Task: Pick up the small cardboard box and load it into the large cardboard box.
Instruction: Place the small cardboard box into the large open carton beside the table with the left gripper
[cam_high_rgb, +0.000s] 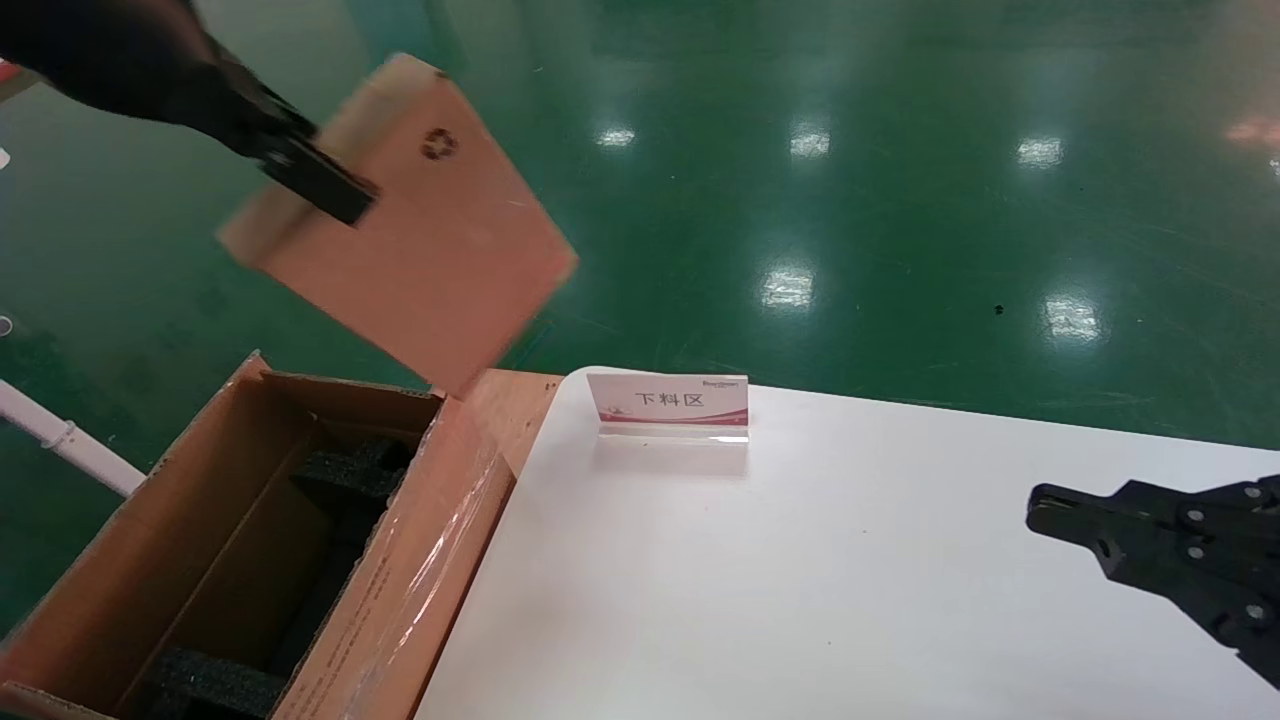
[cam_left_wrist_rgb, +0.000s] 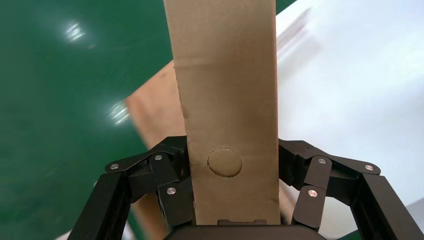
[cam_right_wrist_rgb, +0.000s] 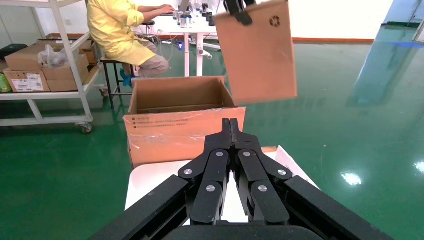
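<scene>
We see left pincer (cam_high_rgb: 325, 185) grasping small cardboard box (cam_high_rgb: 420, 230) by edge, tilted above large cardboard box (cam_high_rgb: 240, 540) far end; risk: snags flap, slips. Right pincer (cam_right_wrist_rgb: 231, 125) clenched, idle over surface (cam_high_rgb: 800, 580)

A small standing sign (cam_high_rgb: 668, 400) on the white desk (cam_high_rgb: 800, 580) reads "下料区" in dark characters above a red band, with a tiny line of print at its top right too small to read. The small cardboard box (cam_high_rgb: 420, 230) bears a black recycling symbol (cam_high_rgb: 439, 144) on its broad face. Small dark print runs along the taped flap of the large cardboard box (cam_high_rgb: 200, 560), illegible here.
</scene>
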